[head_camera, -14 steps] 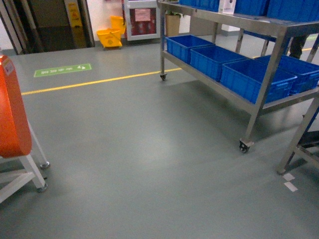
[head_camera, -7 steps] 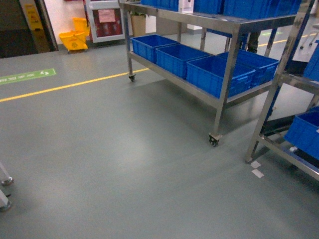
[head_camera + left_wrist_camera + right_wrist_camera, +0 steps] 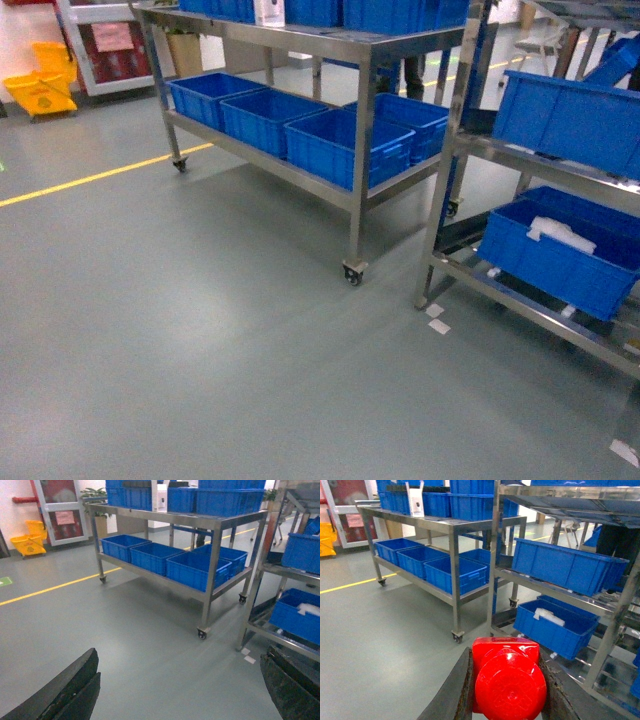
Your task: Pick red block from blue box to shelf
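Note:
The red block [image 3: 507, 680] fills the bottom of the right wrist view, its round stud facing the camera. My right gripper [image 3: 506, 656] is shut on it, one dark finger pressed against each side. The shelf [image 3: 495, 555], a tall steel rack, stands just ahead of the block and also shows as the shelf [image 3: 450, 160] at the right of the head view. My left gripper [image 3: 181, 652] hangs open over bare floor with nothing between its fingers. The blue box sits on the shelf's lower tier. Neither gripper appears in the head view.
A wheeled steel cart [image 3: 360, 150] carrying dark blue crates [image 3: 300, 130] stands left of the shelf. More dark blue crates [image 3: 560, 250] sit on the shelf's tiers. White tape marks [image 3: 435, 318] lie by its foot. A yellow line [image 3: 90, 178] crosses the grey floor.
The head view has swung to the right. The orange and white stand left the frame on the left, the cart shifted leftward, and the tall shelf came into view on the right.

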